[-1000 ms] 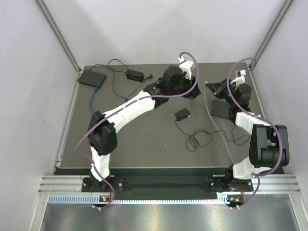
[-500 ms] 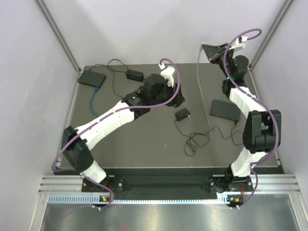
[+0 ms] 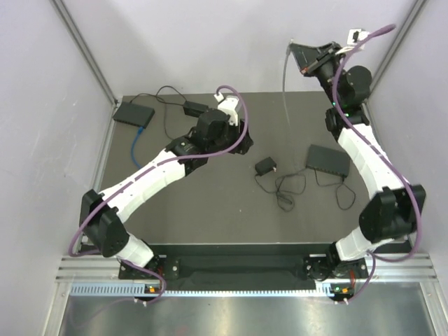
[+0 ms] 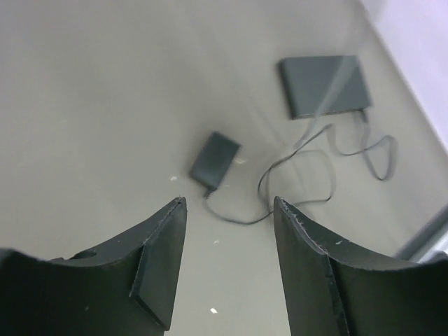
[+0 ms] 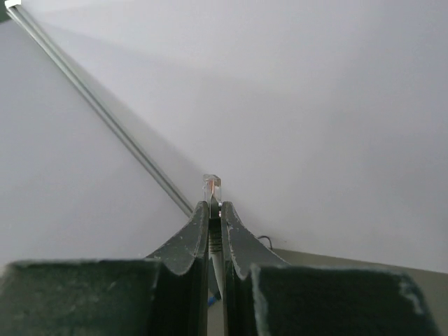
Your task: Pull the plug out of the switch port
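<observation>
Up at the right gripper (image 5: 215,210): pinched together on the plug (image 5: 212,186), clear tip poking just past the fingers. Held high against the back wall (image 3: 231,42), well apart from the switch (image 3: 328,160) — out of the port, with the pale cable (image 3: 283,84) dangling from the grip toward the table (image 3: 210,203). Raised further than half a second ago. On the other side, at the left gripper (image 4: 229,203): spread apart, gripping nothing, looking down on the adapter (image 4: 214,159) and its looped cord (image 4: 294,185), switch beyond. Drawn back leftward over the last second, away from the switch — spread perhaps a shade wider, though hard to judge. Cord loop lying differently than a second ago.
</observation>
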`<state>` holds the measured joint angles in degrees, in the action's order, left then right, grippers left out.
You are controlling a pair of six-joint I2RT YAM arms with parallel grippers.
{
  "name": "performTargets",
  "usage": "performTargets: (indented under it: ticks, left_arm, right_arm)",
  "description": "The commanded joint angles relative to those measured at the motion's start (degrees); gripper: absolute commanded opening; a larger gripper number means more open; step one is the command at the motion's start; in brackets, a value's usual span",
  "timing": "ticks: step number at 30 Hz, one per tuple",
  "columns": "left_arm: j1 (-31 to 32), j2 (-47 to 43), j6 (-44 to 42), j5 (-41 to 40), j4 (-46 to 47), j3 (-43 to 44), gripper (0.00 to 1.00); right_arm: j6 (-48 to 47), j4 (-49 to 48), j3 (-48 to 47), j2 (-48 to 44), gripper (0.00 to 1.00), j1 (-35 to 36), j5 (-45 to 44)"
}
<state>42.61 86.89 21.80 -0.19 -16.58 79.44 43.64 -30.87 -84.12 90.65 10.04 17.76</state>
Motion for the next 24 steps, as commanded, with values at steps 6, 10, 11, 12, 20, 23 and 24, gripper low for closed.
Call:
performTargets:
  ticks: [6, 10, 11, 12, 20, 23, 24]
  left_arm:
    - [-2.97, -8.48, 1.83, -10.62, 2.60, -4.82, 0.58]
    - [-3.59, -10.86, 1.84, -10.28, 3.22, -7.10, 0.58]
    - [-3.67, -11.39, 1.75, -9.93, 3.57, -7.45, 0.58]
    - [-3.67, -12.18, 1.75, -9.92, 3.66, -7.72, 0.58]
    - [-3.85, -14.55, 1.05, -7.12, 3.92, -9.65, 0.58]
    - [-3.94, -15.26, 0.87, -7.28, 4.62, -10.62, 0.59]
    - [-4.20, -15.26, 0.87, -7.11, 4.71, -10.71, 0.59]
  right_arm:
    - [7.35, -3.50, 3.53, -14.89, 0.00, 8.75, -12.48]
    - [-1.95, -4.72, -3.49, -11.30, 0.00, 11.93, -5.34]
    - [-2.85, -3.33, -5.60, -9.72, 0.00, 11.93, -3.63]
    - [-3.03, -1.32, -7.27, -7.79, 0.00, 11.93, -2.91]
    - [-24.35, 11.75, -16.06, 1.01, 0.00, 14.46, 8.88]
    - [-35.19, 17.95, -18.45, 1.37, 0.00, 16.32, 3.78]
    - [-35.90, 18.30, -18.45, 1.54, 0.00, 16.24, 4.12]
